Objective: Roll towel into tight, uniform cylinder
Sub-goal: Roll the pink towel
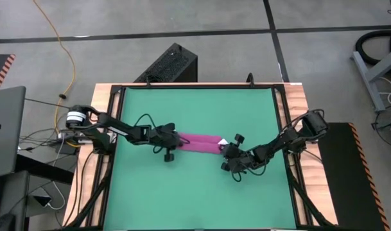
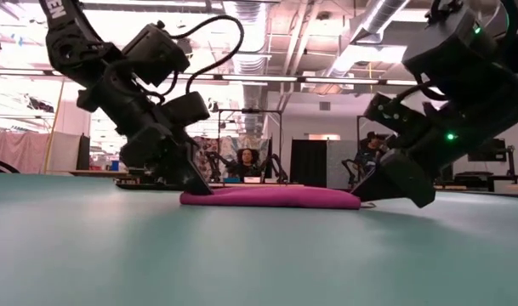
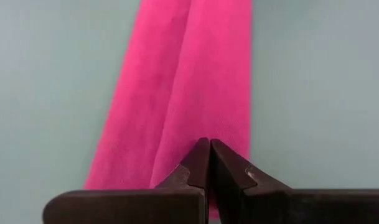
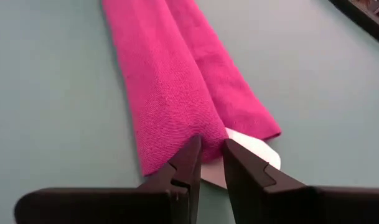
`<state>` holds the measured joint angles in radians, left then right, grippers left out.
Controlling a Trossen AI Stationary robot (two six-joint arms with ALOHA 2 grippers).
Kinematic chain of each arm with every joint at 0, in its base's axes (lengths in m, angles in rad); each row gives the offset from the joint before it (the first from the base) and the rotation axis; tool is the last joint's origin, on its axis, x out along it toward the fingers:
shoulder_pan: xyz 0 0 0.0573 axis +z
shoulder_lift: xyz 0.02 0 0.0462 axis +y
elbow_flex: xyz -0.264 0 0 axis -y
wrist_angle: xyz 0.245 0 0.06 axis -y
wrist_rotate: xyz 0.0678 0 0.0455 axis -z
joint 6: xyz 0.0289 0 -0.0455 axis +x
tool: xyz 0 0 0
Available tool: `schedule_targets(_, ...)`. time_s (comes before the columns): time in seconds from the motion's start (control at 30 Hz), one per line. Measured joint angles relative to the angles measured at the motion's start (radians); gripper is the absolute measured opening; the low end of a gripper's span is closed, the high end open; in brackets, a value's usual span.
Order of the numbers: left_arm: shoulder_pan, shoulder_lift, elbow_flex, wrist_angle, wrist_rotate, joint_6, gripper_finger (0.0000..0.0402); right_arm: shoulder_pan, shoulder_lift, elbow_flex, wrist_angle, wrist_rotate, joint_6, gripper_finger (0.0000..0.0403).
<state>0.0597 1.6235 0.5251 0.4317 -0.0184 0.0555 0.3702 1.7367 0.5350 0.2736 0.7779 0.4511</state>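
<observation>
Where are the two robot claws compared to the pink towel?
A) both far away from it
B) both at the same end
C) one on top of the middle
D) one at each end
D: in the high view the left gripper sits at one end of the towel and the right gripper at the other end, by the white tag.
</observation>
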Motion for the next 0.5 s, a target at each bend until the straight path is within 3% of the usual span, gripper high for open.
schedule_targets(0.27, -0.024, -0.181, 0.0, -0.006, 0.013, 0.014, 0.0, 0.001, 0.001, -0.001, -0.007, -0.015, 0.019, 0.009)
schedule_targets(0.4, -0.04, -0.185, 0.002, 0.149, 0.011, 0.092, 0.0, 0.001, 0.001, -0.001, -0.001, -0.017, 0.02, 0.009)
schedule_targets(0.5, -0.033, -0.18, 0.001, 0.147, 0.008, 0.097, 0.0, 0.001, 0.001, -0.001, -0.001, -0.021, 0.02, 0.0091)
